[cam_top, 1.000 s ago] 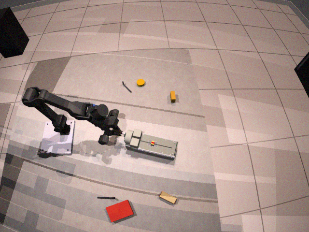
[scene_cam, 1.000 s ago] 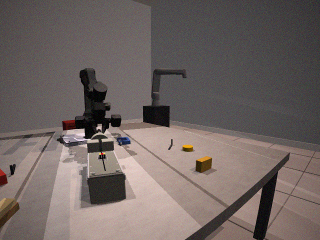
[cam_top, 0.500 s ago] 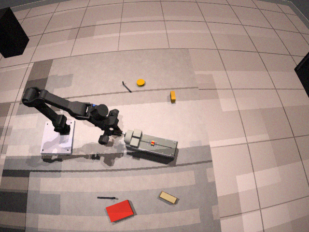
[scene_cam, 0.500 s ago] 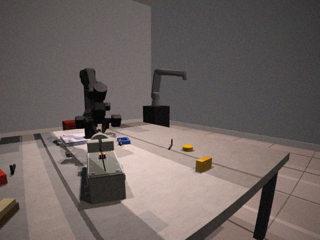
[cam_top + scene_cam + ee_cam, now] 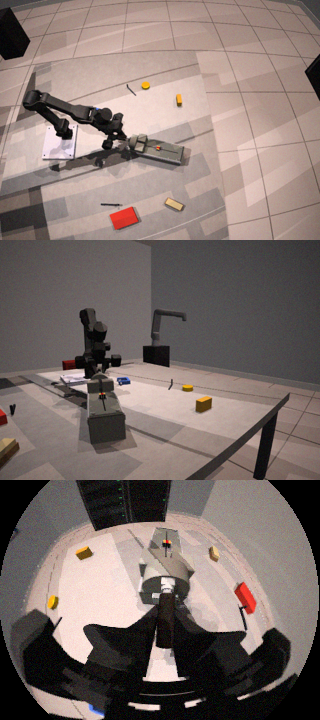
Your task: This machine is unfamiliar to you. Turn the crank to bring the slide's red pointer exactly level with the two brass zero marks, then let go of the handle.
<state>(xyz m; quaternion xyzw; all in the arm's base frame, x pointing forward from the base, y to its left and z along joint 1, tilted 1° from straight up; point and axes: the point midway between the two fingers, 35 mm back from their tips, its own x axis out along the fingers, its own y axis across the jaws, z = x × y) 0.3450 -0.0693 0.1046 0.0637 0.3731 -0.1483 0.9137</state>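
Observation:
The machine (image 5: 168, 155) (image 5: 107, 428) is a long grey-green box with a slotted top and a round crank disc (image 5: 165, 582) at the end facing the arm. Its red pointer (image 5: 158, 147) (image 5: 102, 393) (image 5: 167, 542) sits at the slot between two small yellow brass marks. It looks about level with them, but is too small to tell exactly. My gripper (image 5: 125, 138) (image 5: 163, 608) is shut on the black crank handle (image 5: 166, 601), with one finger on each side. In the exterior view the fingertips are hidden behind the machine's head.
A yellow disc (image 5: 145, 85) (image 5: 187, 388), an orange block (image 5: 179, 99) (image 5: 203, 404) and a thin black tool (image 5: 131, 90) lie on one side. A red box (image 5: 124, 218), a tan block (image 5: 174, 204) and another black tool (image 5: 110, 204) lie on the other. A blue part (image 5: 123, 380) is near the arm.

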